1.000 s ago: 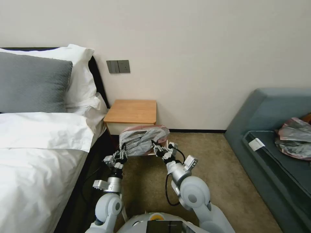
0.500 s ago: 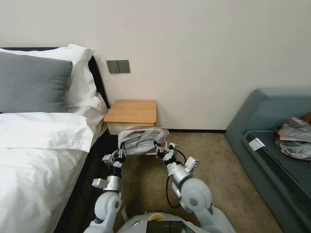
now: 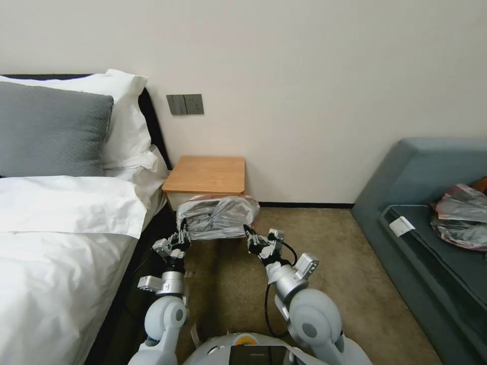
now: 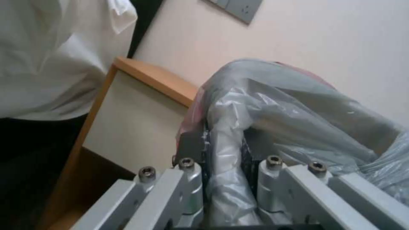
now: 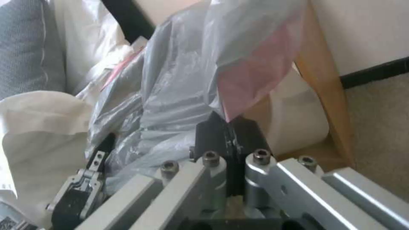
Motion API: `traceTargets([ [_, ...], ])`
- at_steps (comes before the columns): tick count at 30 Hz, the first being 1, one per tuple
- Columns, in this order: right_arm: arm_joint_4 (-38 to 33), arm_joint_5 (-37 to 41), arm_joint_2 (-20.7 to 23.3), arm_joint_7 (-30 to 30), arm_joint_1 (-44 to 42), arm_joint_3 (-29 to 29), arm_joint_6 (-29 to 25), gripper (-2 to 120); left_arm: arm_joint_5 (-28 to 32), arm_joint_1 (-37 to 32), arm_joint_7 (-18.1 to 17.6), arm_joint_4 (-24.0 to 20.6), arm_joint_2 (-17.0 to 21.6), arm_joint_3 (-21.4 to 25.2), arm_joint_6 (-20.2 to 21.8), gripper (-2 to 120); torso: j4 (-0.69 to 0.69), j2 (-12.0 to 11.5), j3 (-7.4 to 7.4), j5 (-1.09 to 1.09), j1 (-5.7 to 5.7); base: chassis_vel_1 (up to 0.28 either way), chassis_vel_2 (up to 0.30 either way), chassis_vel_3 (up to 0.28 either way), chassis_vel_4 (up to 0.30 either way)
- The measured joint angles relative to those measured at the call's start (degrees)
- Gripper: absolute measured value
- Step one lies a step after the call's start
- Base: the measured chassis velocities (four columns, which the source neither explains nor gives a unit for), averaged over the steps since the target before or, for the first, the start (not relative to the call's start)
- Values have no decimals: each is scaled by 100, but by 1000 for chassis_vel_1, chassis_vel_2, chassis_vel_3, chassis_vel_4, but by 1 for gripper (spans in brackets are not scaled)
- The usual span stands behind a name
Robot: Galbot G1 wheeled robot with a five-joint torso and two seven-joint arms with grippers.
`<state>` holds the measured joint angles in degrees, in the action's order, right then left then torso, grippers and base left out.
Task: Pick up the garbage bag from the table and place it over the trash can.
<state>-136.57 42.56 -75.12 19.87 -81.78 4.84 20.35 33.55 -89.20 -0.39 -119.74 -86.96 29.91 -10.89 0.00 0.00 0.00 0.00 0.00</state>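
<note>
So both arms are out in front, and the garbage bag is stretched between them, hanging in the air right in front of the little wooden desk by the bed, covering most of its white drawer front. The left end effector is clamped on the bag's left lower edge; in the left wrist view you can see a bunched strip of grey plastic squeezed between the two fingers. The right end effector has the right edge, and its wrist view shows the black pads pinched together on a pinkish corner of the bag. The bag is wrinkly, shiny grey with a red-pink rim along the top. Off to the right, on the blue-grey sofa, there's a separate heap of grey and pink bags, well apart from the arms. Can't spot the trash can; the bag may be hiding it.
</note>
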Motion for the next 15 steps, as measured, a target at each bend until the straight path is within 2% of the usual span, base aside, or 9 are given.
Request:
traceTargets([
  [7,-134,-228,-13,-150,-262,19,-45,0,-2,28,-247,-67,-46,30,196,11,0,0,0,0,0,0,0,0,0],
  [15,-138,-409,-37,-187,-469,75,-99,0,26,20,-374,-147,-85,0,304,11,0,0,0,0,0,0,0,0,0],
])
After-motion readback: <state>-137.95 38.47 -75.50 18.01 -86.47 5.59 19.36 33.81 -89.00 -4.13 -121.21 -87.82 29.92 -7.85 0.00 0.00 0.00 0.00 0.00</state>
